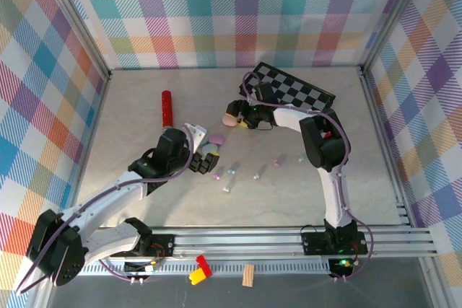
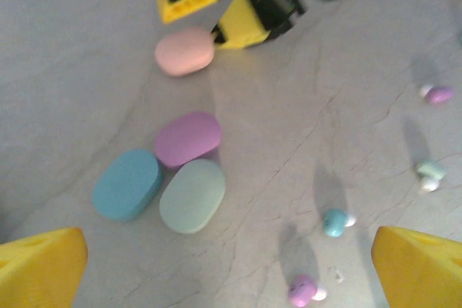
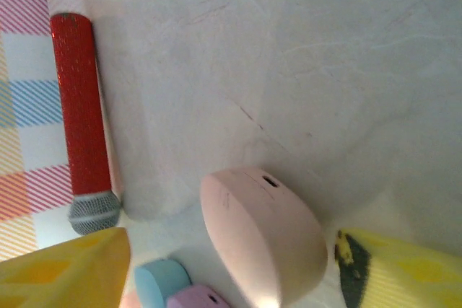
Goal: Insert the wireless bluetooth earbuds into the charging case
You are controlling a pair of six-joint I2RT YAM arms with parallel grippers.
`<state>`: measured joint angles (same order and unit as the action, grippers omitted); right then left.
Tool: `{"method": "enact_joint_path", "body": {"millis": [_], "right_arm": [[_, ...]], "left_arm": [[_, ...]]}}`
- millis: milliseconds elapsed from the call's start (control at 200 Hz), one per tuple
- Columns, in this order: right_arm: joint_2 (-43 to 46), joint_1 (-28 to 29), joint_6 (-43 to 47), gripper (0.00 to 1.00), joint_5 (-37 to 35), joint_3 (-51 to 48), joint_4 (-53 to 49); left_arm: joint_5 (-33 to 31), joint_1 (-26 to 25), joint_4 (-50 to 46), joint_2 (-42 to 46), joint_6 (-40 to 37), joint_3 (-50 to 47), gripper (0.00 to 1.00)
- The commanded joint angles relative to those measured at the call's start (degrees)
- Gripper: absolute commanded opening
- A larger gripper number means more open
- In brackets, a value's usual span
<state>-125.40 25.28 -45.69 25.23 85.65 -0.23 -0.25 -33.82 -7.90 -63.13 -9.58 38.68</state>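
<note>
Earbuds, tiny pastel plastic buds with short stems (image 1: pixel 232 171), lie scattered on the pale marbled tabletop (image 1: pixel 144 200), near the cases and outside all of them.
The right gripper (image 3: pixel 234 239) has its yellow fingers spread either side of the pink pebble-shaped plastic charging case (image 2: pixel 185 50), not pinching it. The left gripper (image 2: pixel 231 250) hangs wide apart and empty near the purple, blue and mint cases (image 2: pixel 188 138). The pink case looks shut, so I'd square the fingers across its narrow width before closing, or it may squirt sideways. Each bud seems to stand upright on its stem. In the left wrist view the pale blue bud (image 2: pixel 334 221) and the pinkish-purple bud (image 2: pixel 303 290) point their white tips right; others point elsewhere.
</note>
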Motion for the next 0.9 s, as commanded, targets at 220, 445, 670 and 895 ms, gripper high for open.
{"method": "enact_joint_path", "body": {"millis": [220,445,670,895], "right_arm": [[21.8,-0.7,9.2,0.86,-4.6,-17.8,-3.0],[35.9,-0.8,11.6,0.86,-7.2,-26.8,-5.9],[47.2,-0.9,12.5,0.86,-12.0,-32.8,-11.1],[54.0,-1.1,11.7,0.86,-14.8,-35.6,-13.7]], "left_arm": [[-8.2,0.8,-18.7,-15.7,-3.9,15.9,0.96],[-7.3,0.6,-23.3,-24.9,-6.4,22.4,0.90],[-6.7,0.2,-27.6,-33.8,-12.7,27.2,0.87],[-3.6,0.1,-28.4,-39.6,-14.7,30.7,0.72]]}}
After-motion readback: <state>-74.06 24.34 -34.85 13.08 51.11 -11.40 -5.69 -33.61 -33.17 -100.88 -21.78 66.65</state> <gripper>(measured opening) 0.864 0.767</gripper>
